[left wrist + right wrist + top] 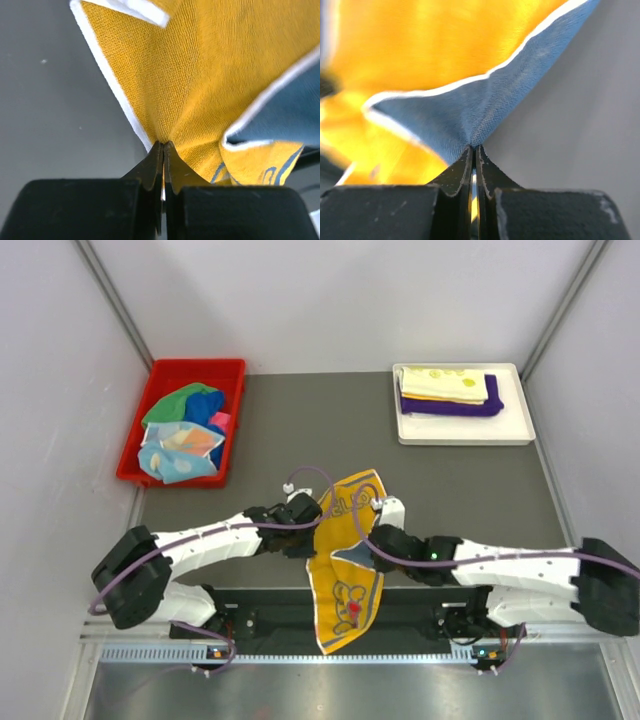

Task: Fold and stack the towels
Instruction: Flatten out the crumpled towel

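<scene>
One yellow towel (350, 505) with white piping and a blue-grey reverse was held up between the two arms over the near middle of the counter (300, 430). Its long axis ran from the far side toward the near edge, leaning slightly left as it came near, and its near end draped past the counter's front edge. The left hand (163, 145) was pinched tight on the towel's yellow left edge, and the right hand (474, 147) was pinched tight on a turned-over blue-grey corner on its right side. At the far right, one white tray (465, 437) carried two folded towels, a pale yellow towel (445, 385) lying on a purple towel (450, 408), both lengthwise left to right. At the far left, one red bin (197, 365) held a heap of towels (185, 430), green, blue, pink and patterned; their number could not be told.
</scene>
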Robot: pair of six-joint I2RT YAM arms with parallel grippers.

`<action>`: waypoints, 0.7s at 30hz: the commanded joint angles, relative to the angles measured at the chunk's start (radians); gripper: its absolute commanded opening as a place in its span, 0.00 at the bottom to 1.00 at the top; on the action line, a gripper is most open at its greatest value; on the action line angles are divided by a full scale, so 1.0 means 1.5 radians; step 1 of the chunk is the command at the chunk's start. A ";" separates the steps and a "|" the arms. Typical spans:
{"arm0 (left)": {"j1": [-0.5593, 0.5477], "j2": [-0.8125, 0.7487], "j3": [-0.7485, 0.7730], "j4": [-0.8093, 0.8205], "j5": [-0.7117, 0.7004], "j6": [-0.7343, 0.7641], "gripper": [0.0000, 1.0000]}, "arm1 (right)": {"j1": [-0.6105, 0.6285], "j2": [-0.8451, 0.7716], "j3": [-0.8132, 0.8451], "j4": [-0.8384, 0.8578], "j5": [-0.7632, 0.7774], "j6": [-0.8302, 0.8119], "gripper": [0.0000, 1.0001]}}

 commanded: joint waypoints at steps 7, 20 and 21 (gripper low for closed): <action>-0.017 -0.062 -0.002 -0.056 0.118 0.023 0.09 | 0.187 -0.212 -0.038 -0.188 0.051 0.218 0.12; 0.083 -0.071 0.097 -0.056 -0.026 0.023 0.29 | 0.026 -0.258 0.060 -0.220 0.138 0.044 0.47; 0.086 -0.058 0.101 -0.045 -0.017 0.023 0.29 | -0.021 -0.259 0.059 -0.205 0.117 0.023 0.47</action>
